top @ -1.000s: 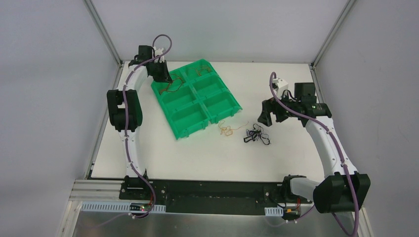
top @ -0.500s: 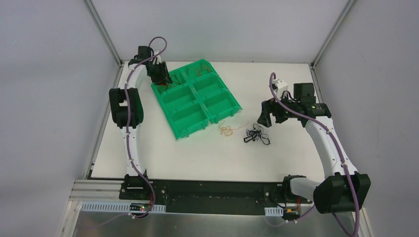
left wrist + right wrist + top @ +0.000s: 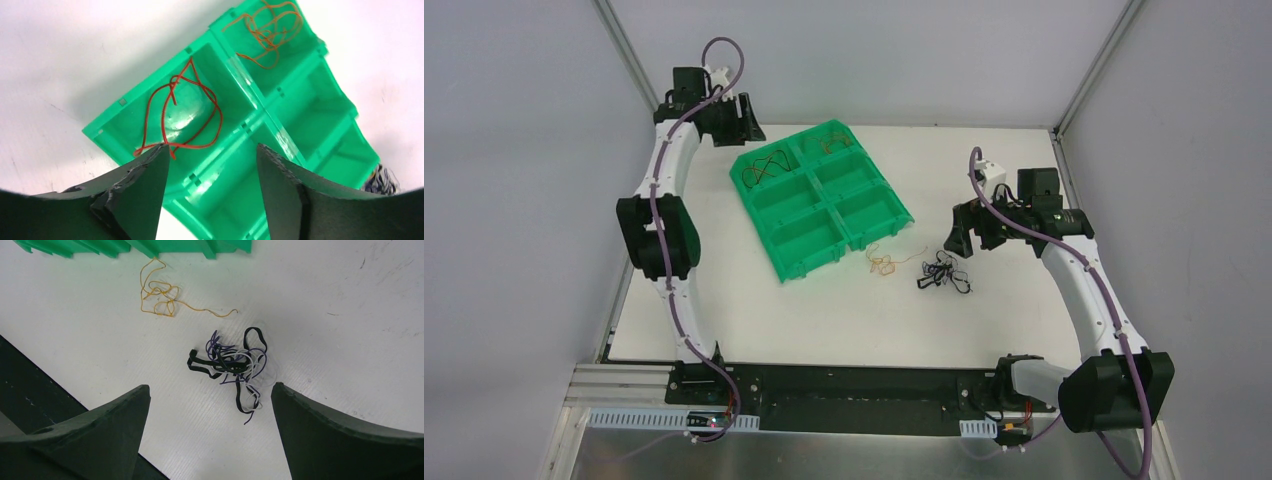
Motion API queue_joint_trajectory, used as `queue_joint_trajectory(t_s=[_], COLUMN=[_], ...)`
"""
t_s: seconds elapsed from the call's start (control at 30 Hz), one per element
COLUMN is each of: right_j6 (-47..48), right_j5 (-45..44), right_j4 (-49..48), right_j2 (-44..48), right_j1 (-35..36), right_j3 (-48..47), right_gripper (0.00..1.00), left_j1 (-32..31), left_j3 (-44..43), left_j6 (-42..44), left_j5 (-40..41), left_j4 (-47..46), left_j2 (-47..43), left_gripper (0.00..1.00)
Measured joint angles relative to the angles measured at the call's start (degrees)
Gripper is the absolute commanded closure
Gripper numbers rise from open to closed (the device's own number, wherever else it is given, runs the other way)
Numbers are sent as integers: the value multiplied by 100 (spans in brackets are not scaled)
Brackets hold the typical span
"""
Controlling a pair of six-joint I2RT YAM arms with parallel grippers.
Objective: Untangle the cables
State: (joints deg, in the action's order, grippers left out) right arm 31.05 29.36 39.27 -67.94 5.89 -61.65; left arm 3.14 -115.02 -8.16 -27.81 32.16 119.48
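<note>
White arm links (image 3: 1079,280), black joints (image 3: 1114,388), purple hoses (image 3: 972,172), dark jaws

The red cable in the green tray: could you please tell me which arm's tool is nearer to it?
Left. The left tool hangs just beyond the red cable; the right tool is across the table, by the dark tangle.

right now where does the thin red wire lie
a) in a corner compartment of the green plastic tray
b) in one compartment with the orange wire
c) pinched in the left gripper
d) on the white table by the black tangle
a: the thin red wire lies loose in a corner compartment of the green plastic tray, below the open, empty left gripper.
</note>
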Motion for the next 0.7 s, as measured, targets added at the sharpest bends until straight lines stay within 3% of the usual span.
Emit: queue_joint_trajectory(t_s=[0.17,0.3,0.5,0.7], right_j6=[271,490,610,595], right_j5=[-55,-208,-396,-481], right_j4=[133,402,664,719], right_j2=[-258,-994,-2002,-2415], right_j1=[0,0,0,-39], right_j3=[-9,-17,-24,-39], right_gripper=[10,17,25,32], left_j1=[2,-404,-2192,-3696], left_j3=[745,1670,3088,3233], left_j6=[944,1893,3556,4863], left_j5=[-785,-1408,-2004,-2026], left_j4=[-39,-101,-127,-151], left_j2=[-957,-1884,-2892,-2291], left_gripper=[28,30,43,52])
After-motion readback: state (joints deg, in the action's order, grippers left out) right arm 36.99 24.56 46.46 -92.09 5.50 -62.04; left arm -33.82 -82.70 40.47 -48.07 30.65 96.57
